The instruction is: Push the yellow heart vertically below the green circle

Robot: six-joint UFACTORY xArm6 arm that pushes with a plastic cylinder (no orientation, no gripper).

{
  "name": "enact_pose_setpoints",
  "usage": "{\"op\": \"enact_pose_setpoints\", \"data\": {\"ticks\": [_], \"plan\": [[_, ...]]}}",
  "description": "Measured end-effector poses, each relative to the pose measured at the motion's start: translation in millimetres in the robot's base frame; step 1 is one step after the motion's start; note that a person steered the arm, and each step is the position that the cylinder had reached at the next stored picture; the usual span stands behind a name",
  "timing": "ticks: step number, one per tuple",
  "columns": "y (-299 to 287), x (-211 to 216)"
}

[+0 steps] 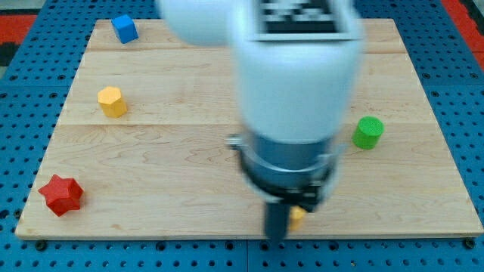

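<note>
yellow block [297, 217] mostly hidden behind my tip [277, 236], shape unclear

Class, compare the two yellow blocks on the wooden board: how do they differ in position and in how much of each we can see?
The yellow hexagonal block sits fully visible at the view's left; the yellow block near the bottom edge is mostly hidden behind the arm. Only the latter lies beside my tip. Both are yellow.
</note>
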State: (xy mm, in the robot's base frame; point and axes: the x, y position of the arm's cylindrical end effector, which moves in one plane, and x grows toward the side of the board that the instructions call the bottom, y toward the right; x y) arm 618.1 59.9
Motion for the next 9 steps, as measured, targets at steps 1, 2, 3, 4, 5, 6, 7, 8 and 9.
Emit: {"op": "enact_pose_setpoints", "data": {"ticks": [1,2,3,4,5,6,7,8,9], "plan": [[43.1,-14.8],[43.6,-13.7],[-8.1,-15.0],[-30.4,-49.5],[21.0,-55.1],[72.8,-56.0],[60.2,-57.6],[48.0,-94.2],[89.2,-100.9]]}}
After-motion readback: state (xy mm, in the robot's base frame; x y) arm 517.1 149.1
